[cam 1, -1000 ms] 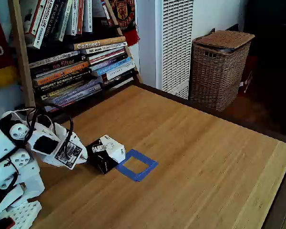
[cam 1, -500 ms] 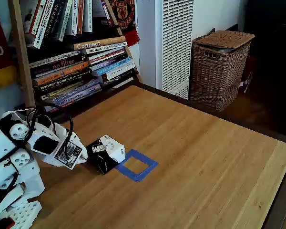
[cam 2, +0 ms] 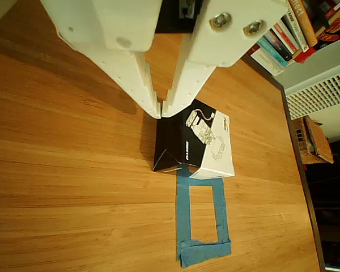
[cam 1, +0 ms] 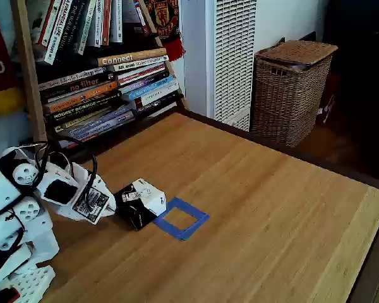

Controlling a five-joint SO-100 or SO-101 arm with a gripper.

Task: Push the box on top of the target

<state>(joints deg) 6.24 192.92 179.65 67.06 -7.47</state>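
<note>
The box [cam 1: 139, 202], a small black and white cube, sits on the wooden table at the left corner of the target [cam 1: 193, 208], a hollow square of blue tape. In the other view the box [cam 2: 195, 141] overlaps the top edge of the target [cam 2: 182, 211], and most of the square's middle shows bare wood. My white gripper [cam 2: 160, 111] comes in from the top, shut with nothing between its fingers, and its tips rest at the box's black rear corner. In the fixed view the gripper [cam 1: 112, 205] sits low just left of the box, behind a flat printed tag [cam 1: 90, 203].
Slanted books on a shelf [cam 1: 101, 82] stand behind the table at the left. A white grille unit [cam 1: 234, 57] and a wicker basket [cam 1: 290, 88] stand beyond the far edge. The table's right edge [cam 1: 366, 189] drops off. Bare wood stretches right of the target.
</note>
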